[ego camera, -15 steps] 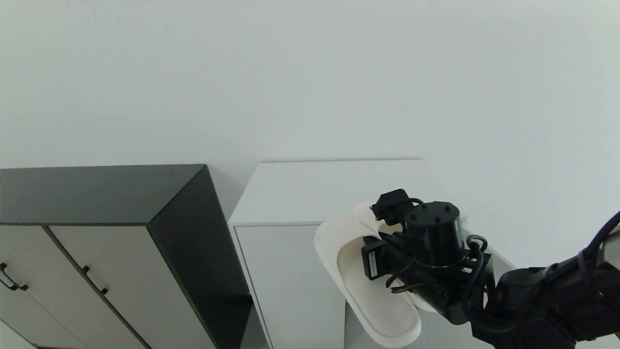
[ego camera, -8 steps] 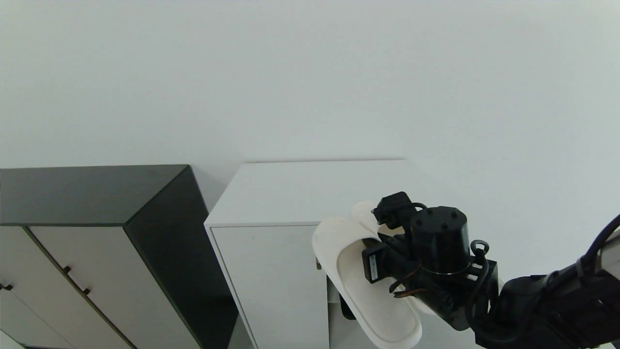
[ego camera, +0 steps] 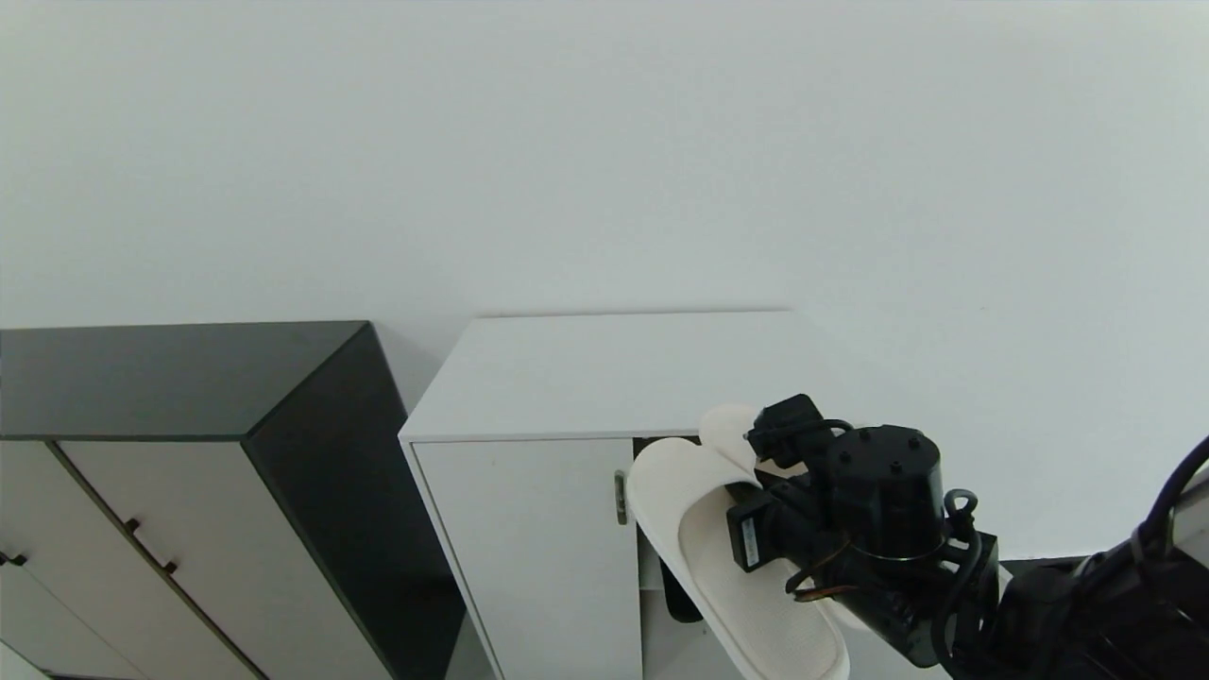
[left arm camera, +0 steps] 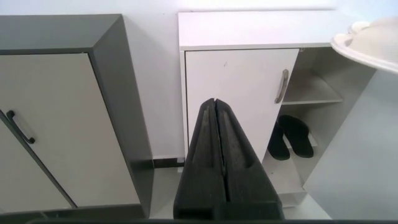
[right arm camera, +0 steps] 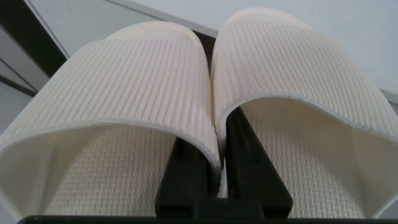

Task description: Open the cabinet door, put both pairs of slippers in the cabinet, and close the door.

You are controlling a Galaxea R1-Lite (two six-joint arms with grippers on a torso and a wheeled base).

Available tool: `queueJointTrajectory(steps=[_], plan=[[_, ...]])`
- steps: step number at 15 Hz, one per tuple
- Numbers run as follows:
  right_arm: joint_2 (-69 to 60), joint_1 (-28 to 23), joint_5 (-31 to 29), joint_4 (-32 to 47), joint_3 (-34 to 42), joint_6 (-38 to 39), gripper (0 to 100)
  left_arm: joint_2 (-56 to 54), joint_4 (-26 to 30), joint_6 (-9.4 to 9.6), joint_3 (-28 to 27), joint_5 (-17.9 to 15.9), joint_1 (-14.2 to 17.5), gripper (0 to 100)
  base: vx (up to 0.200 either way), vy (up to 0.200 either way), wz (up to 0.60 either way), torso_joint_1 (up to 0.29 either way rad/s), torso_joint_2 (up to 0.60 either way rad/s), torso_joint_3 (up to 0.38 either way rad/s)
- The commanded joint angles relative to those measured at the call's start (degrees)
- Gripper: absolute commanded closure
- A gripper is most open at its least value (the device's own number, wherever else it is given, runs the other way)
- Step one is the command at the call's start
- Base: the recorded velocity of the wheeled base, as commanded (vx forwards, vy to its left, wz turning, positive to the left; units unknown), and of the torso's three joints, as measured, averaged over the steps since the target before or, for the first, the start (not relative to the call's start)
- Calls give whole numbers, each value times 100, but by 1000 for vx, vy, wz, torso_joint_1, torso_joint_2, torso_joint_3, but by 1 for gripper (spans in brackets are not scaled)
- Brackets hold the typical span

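Pair of white slippers (ego camera: 737, 576): hung lower right of head view, before open cabinet (ego camera: 604, 368); right gripper (right arm camera: 222, 168) pinched adjoining straps, so one grasp held both. Inside: black slippers (left arm camera: 291, 137), shelved. Spare: left gripper (left arm camera: 215, 107), clenched, empty.

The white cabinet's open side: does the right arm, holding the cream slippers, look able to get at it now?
Probably yes. The right gripper, shut on the cream slippers, hangs before the open side of the white cabinet with nothing between. Black slippers take one shelf; the shelf above looks freer.
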Motion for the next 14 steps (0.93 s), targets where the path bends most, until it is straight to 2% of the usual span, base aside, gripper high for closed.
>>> queueJointTrajectory(steps=[1,7,14], plan=[[-11,3,3,0,35,-1,100,4,0,-6,0,1,1,100,0,0,0,0,0,0],[24,-15,-6,0,35,-9,100,4,0,-6,0,1,1,100,0,0,0,-15,35,21],[103,-15,-6,0,43,-9,100,4,0,-6,0,1,1,100,0,0,0,-184,429,240]])
